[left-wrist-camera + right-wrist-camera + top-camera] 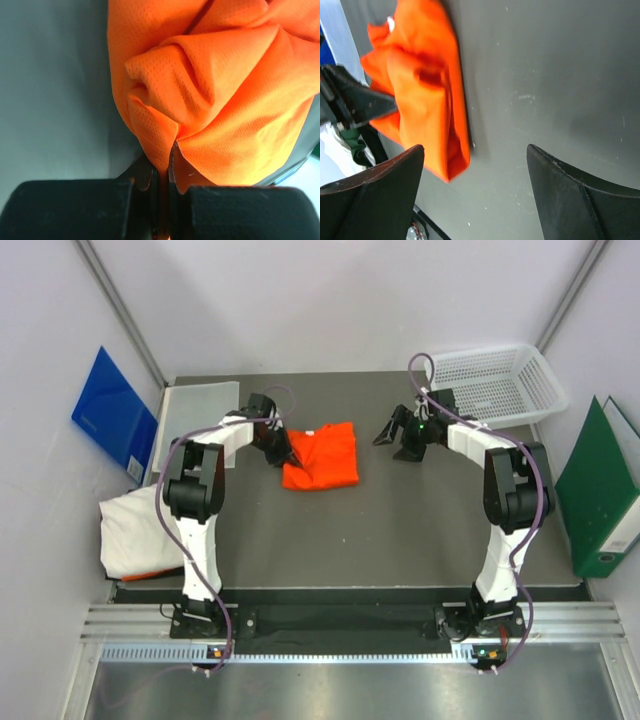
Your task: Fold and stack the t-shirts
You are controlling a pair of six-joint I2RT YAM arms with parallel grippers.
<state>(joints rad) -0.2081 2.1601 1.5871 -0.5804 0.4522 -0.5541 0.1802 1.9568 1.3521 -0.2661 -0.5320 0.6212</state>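
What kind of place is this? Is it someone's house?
Probably a robot lab booth, not a house: a left arm and right arm bolted at the edge of a grey table, plain white walls boxing it in, and an orange t-shirt for practice.

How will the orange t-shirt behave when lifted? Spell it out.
Likely floppy: the orange t-shirt bunches into soft folds where the left hand pinches it. Probably light, since the weave is a thin mesh. It would likely sag and unfold rather than keep its shape.
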